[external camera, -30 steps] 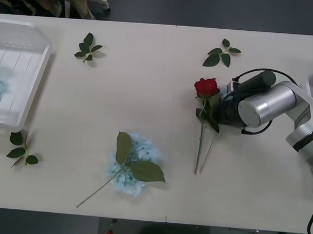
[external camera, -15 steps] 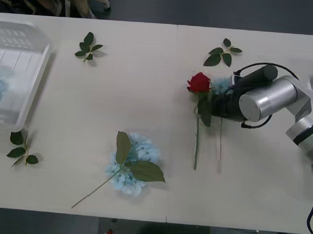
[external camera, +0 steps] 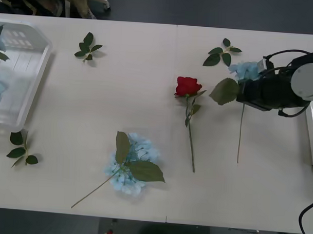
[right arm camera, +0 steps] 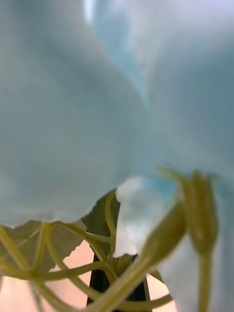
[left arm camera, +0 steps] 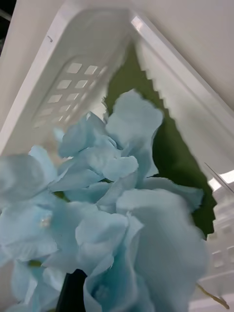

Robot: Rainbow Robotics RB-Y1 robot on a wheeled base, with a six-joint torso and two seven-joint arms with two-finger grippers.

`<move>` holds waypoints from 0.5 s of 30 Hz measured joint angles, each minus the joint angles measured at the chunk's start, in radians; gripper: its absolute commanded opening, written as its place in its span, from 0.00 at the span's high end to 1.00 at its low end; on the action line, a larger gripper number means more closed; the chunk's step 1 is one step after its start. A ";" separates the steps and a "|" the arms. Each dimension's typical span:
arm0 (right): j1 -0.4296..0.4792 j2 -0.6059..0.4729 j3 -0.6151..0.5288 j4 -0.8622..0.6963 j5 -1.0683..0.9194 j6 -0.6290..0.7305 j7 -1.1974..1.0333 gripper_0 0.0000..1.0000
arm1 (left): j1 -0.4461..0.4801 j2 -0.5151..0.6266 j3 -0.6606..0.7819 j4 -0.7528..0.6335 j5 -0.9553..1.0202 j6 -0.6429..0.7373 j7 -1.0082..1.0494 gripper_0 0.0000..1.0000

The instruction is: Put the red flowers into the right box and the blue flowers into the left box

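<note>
1. The desk (external camera: 147,86) carries the work; the left box (external camera: 37,77) sits at its far left edge and the rim of the right box (external camera: 311,130) shows at its right edge.
2. One of the blue flowers (external camera: 131,165) lies loose near the desk's front, and one of the red flowers (external camera: 188,87) lies just right of it, stem toward the front.
3. The right end effector (external camera: 239,91) is clenched on a blue hydrangea stem (external camera: 240,135); its head (external camera: 245,70) sits just above the wrist, close to the right box. Judged from this, sorting is midway, and this bloom belongs in the left box, so the next move calls for carrying it across the desk, or handing it over.
4. The left end effector (left arm camera: 73,292) hangs over the left box with a blue cluster (left arm camera: 112,195) right against its camera; whether it is grasping or released, I cannot tell.
</note>
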 measured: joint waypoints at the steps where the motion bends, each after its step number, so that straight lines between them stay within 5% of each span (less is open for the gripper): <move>1: 0.011 -0.005 -0.034 -0.009 -0.026 0.010 0.032 1.00 | 0.000 -0.007 -0.001 0.017 0.000 -0.016 0.000 0.26; 4: 0.043 -0.019 -0.130 -0.041 -0.085 0.043 0.188 1.00 | 0.000 -0.033 0.000 0.083 0.000 -0.068 0.000 0.13; 15: 0.129 -0.023 -0.394 -0.066 -0.418 0.088 0.702 1.00 | 0.000 -0.030 0.000 0.091 0.157 -0.031 0.000 0.03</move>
